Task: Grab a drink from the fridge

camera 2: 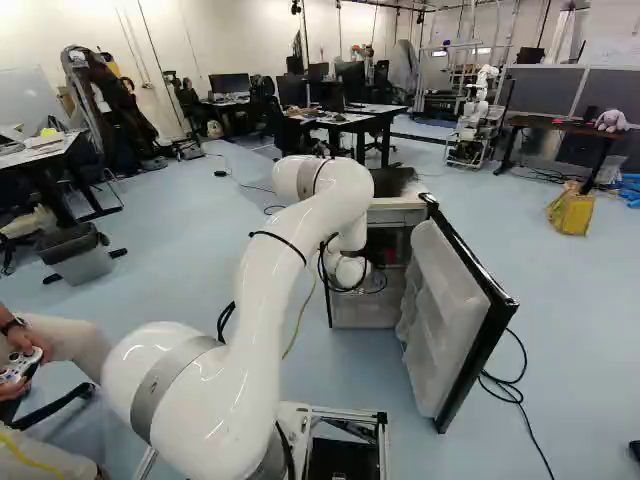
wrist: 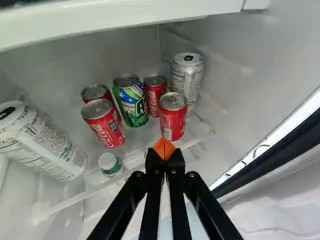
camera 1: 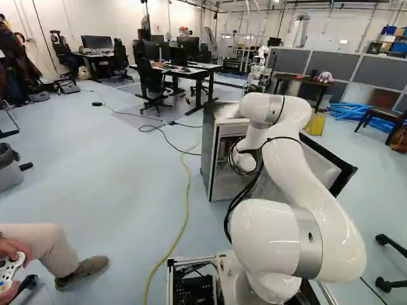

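The tool [wrist: 164, 149] is closed on nothing, its tips together near the foremost red soda can [wrist: 173, 117] on the fridge [camera 2: 365, 313] shelf [wrist: 70, 204]. Advancing unopened could topple that can. Only the wrist view shows drinks; the right base view exposes the open door's lining [camera 2: 450, 310], largely arm-hidden in the left.

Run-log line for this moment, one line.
gripper: shut, empty | nearest red can: just ahead of fingertips | fridge door: open | grasp: none

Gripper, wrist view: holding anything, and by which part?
Nothing held. The gripper is closed on itself; the nearest red can stands just ahead of it.
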{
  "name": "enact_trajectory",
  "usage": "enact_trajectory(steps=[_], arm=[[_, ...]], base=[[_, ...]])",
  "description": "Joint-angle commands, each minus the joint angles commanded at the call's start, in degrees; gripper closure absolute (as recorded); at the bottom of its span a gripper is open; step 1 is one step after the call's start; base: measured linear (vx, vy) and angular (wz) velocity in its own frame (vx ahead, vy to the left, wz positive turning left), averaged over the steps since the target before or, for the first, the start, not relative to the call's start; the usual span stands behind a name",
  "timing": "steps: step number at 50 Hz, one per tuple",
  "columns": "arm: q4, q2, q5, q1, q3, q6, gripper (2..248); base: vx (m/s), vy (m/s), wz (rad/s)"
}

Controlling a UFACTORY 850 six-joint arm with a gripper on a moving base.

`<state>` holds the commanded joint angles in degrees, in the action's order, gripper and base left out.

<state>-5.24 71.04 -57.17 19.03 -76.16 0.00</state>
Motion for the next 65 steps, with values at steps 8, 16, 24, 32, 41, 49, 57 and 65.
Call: enact_trajectory(steps=[8, 16, 24, 32, 41, 49, 57, 65], arm=[[0.0, 0.0, 0.0, 0.0, 0.0, 0.0, 221], [0.0, 0.0, 0.0, 0.0, 0.0, 0.0, 206], [0.0, 0.0, 0.0, 0.0, 0.0, 0.0, 180], [0.0, 0.0, -0.3, 0.0, 0.0, 0.0, 171], [0.0, 0.0, -0.8, 0.0, 0.0, 0.0, 173], [0.0, 0.0, -1.4, 0.0, 0.0, 0.0, 163], [0.0, 0.0, -2.0, 0.0, 0.0, 0.0, 139], [0.0, 0.0, -2.6, 0.0, 0.0, 0.0, 127]], base=[[0.000, 0.000, 0.000], [0.000, 0.000, 0.000], [0.000, 0.000, 0.000], [0.000, 0.000, 0.000], [0.000, 0.000, 0.000], [0.000, 0.000, 0.000], [0.000, 0.000, 0.000], [0.000, 0.000, 0.000]])
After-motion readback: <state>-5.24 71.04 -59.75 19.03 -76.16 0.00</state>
